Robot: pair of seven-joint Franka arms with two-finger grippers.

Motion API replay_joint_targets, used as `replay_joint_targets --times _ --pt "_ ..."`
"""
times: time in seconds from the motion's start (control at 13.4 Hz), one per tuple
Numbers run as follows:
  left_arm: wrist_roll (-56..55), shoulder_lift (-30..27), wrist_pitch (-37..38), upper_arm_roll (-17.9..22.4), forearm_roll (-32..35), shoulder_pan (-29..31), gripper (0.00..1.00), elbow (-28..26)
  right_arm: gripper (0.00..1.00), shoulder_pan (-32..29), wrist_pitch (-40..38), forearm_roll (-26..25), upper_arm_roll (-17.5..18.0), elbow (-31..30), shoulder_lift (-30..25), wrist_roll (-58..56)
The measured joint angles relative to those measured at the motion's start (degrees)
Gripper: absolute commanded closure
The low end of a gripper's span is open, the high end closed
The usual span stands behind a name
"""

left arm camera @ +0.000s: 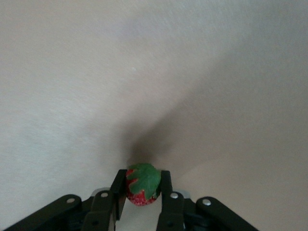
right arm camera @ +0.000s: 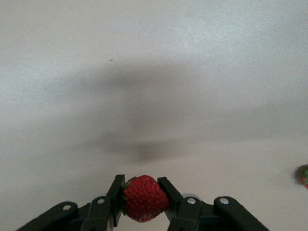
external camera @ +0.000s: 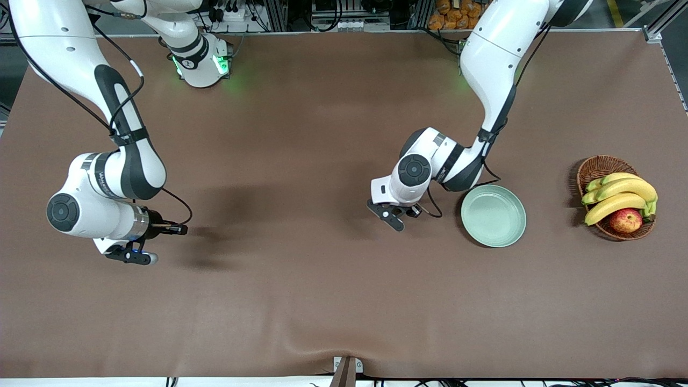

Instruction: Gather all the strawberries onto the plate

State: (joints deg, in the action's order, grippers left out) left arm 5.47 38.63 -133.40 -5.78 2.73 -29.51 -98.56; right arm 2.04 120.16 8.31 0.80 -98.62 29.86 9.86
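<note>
In the left wrist view a strawberry (left arm camera: 143,186) with its green cap up sits low against the brown table, and my left gripper (left arm camera: 143,175) is shut on it. That gripper (external camera: 398,214) hangs beside the pale green plate (external camera: 493,216), on the side toward the right arm's end. My right gripper (right arm camera: 140,182) is shut on a second strawberry (right arm camera: 144,198) and holds it above the table. In the front view the right gripper (external camera: 179,229) is over bare table at the right arm's end. Another strawberry (right arm camera: 304,176) shows at the edge of the right wrist view. Nothing lies in the plate.
A wicker basket (external camera: 597,167) with bananas (external camera: 618,194) and an apple (external camera: 625,220) stands at the left arm's end, past the plate. A brown cloth (external camera: 301,279) covers the table.
</note>
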Motion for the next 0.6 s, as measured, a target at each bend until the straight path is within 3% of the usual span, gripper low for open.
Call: replay_joint_targets --times 0.37,0.6 --pt "1.8 -8.3 12.1 0.2 0.1 7.6 1.00 1.1 0.94 4.9 -0.9 8.9 0.7 1.9 0.0 10.2" --pt "7.1 -11.7 18.5 0.3 0.2 15.3 1.00 0.9 0.94 11.1 -0.6 9.9 1.2 4.0 0.4 23.7"
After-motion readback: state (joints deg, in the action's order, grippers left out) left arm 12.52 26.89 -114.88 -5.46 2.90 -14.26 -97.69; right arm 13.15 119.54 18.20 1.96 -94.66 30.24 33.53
